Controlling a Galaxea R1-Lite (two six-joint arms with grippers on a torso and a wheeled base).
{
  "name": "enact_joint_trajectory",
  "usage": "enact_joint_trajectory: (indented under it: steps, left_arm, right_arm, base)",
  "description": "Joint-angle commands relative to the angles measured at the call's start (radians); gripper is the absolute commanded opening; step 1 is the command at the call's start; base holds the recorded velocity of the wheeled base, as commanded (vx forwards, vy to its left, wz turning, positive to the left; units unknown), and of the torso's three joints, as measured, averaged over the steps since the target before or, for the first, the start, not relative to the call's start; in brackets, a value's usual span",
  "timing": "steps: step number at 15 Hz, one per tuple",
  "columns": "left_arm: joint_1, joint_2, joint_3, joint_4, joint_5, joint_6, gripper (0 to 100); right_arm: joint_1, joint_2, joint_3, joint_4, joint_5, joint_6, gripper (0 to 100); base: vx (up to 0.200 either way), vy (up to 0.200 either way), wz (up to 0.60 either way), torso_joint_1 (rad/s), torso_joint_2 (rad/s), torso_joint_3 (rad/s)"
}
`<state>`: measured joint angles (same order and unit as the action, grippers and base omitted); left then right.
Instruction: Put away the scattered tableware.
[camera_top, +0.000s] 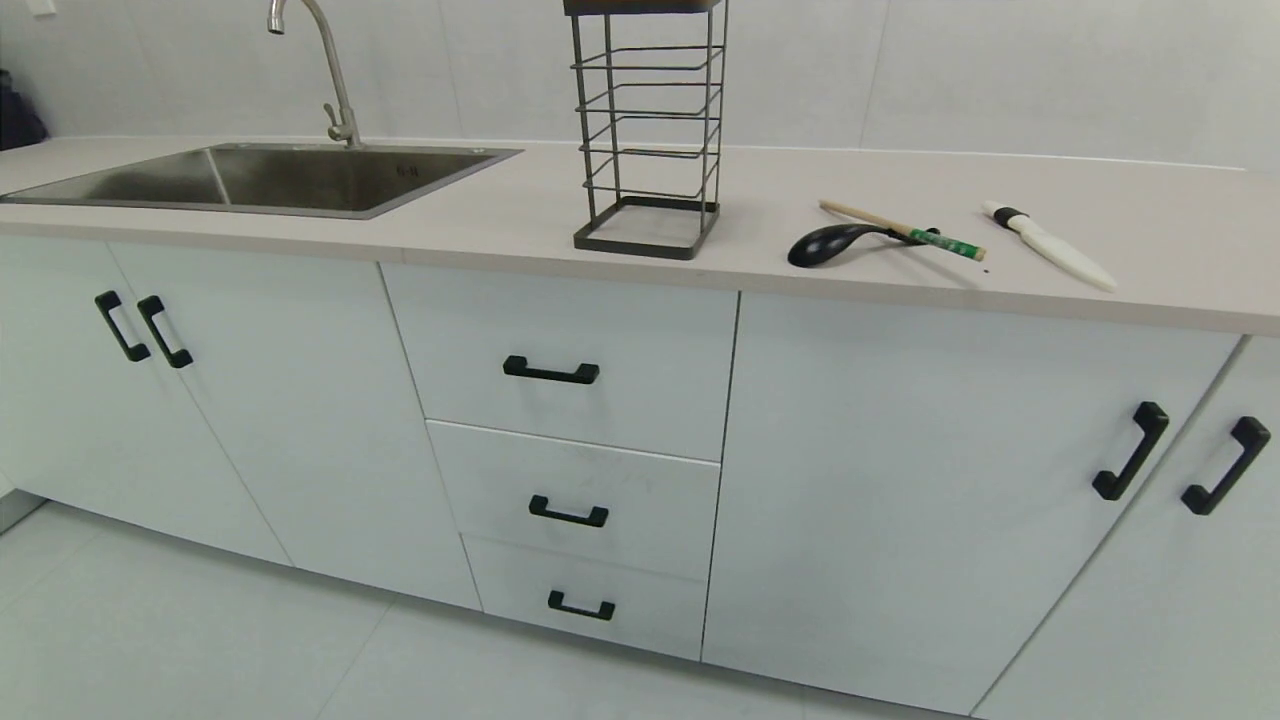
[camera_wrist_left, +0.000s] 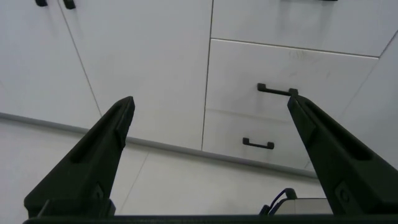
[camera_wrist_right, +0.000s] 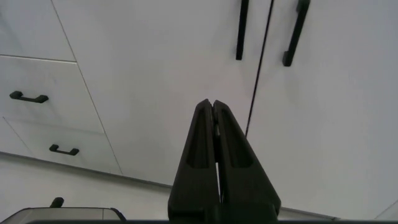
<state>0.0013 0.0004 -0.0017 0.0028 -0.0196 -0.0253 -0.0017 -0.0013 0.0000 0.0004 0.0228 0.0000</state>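
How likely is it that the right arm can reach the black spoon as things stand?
Probably not yet. The right end effector is shut and low, facing the cabinet doors, while the black spoon lies on the countertop. Nothing stands over the spoon, so raising the arm should help.

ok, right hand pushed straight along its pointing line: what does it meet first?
Right hand likely meets the white cabinet door first, beside the door seam; depth unclear.

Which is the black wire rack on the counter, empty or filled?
Empty: nothing shows between the bars of the wire rack; the black spoon, chopsticks and white knife lie on the countertop beside it.
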Motion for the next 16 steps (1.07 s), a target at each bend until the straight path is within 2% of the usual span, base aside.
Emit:
enact_joint_trajectory:
  steps: [1, 2, 5, 16]
  left_arm:
    - [0.0, 0.0, 0.0, 0.0, 0.0, -0.001, 100]
    - [0.0, 0.0, 0.0, 0.0, 0.0, 0.001, 100]
    - [0.0, 0.0, 0.0, 0.0, -0.002, 0.004, 100]
    - [0.0, 0.0, 0.002, 0.0, -0.003, 0.015, 100]
  right_arm:
    - [0.0, 0.001, 0.0, 0.0, 0.0, 0.0, 0]
    - [0.0, 0.001, 0.0, 0.0, 0.0, 0.0, 0]
    - [0.0, 0.001, 0.0, 0.0, 0.0, 0.0, 0]
    - [0.0, 0.001, 0.0, 0.0, 0.0, 0.0, 0]
  base:
    - [0.0, 0.0, 0.0, 0.0, 0.0, 0.0]
    - [0.0, 0.0, 0.0, 0.0, 0.0, 0.0]
    - [0.2, -0.2, 0.0, -0.002, 0.0, 0.007]
    - [0.0, 0.0, 0.0, 0.0, 0.0, 0.0]
